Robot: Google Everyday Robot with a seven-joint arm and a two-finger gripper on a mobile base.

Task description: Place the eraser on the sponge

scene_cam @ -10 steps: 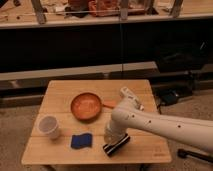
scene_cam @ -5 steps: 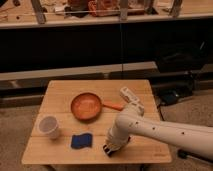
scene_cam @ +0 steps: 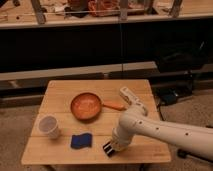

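Note:
The eraser [scene_cam: 108, 149], a black block with white stripes, sits at the tip of my gripper [scene_cam: 113, 146] near the table's front edge. The gripper is half open at it, and the white arm reaches in from the right. The sponge [scene_cam: 81, 141], a small flat blue pad, lies on the table just left of the eraser with a narrow gap between them. Whether the eraser touches the tabletop cannot be told.
An orange pan [scene_cam: 86, 106] with its handle pointing right sits mid-table. A white cup [scene_cam: 49, 126] stands at the left, behind the sponge. A white oblong object [scene_cam: 131, 96] lies at the back right. The wooden table [scene_cam: 60, 90] ends close in front of the eraser.
The gripper has shifted right, away from the sponge. The arm's elbow has swung lower. Nothing else has moved.

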